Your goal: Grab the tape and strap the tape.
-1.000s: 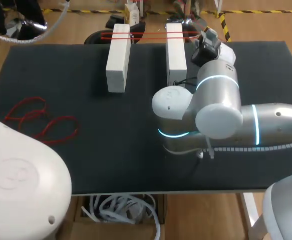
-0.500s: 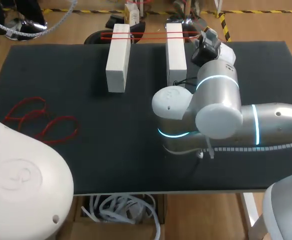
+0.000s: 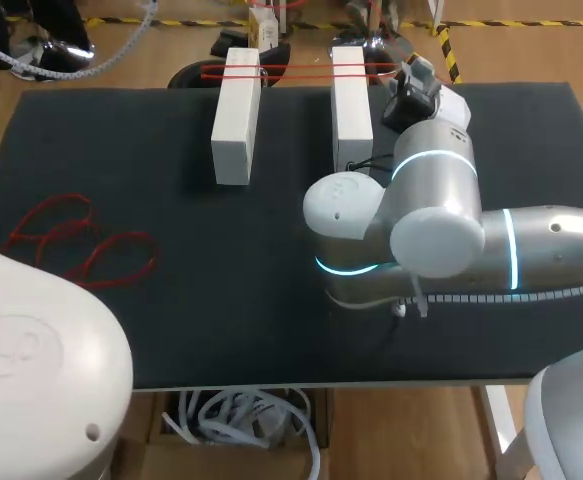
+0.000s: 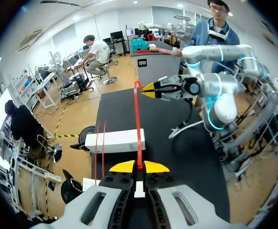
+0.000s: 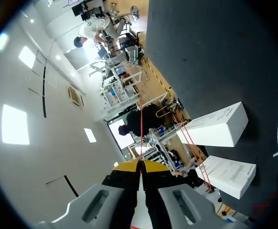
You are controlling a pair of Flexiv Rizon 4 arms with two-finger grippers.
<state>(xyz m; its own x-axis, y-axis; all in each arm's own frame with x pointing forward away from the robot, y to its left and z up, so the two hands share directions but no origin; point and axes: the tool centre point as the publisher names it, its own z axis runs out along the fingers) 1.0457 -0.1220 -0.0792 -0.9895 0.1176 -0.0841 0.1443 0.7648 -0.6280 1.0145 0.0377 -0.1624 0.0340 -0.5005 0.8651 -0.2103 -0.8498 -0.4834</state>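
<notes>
Left wrist view gives you the key relation. The left gripper [image 4: 139, 167] has its yellow tips pinched together on the red tape [image 4: 137, 124]. The strand runs straight ahead, taut, to the right gripper [image 4: 150, 88], which points sideways, toward the table's far edge, from farther along the table [image 4: 177, 143]. So the tape's long axis lies along the line between your two grippers, and neither arm is nearer, since each has an end.

Right wrist view agrees: its tips are closed on the same thin strand.

Near the left gripper the strand crosses one end of a white box [image 4: 111, 141]. You cannot tell which of the two boxes this is, nor whether the tape touches it.

Head view shows a red line spanning the far ends of the left-hand box [image 3: 236, 115] and the right-hand box [image 3: 351, 100], but only the right gripper's fingers show there. Loose red loops [image 3: 81, 240] lie well apart, toward the table's left.
</notes>
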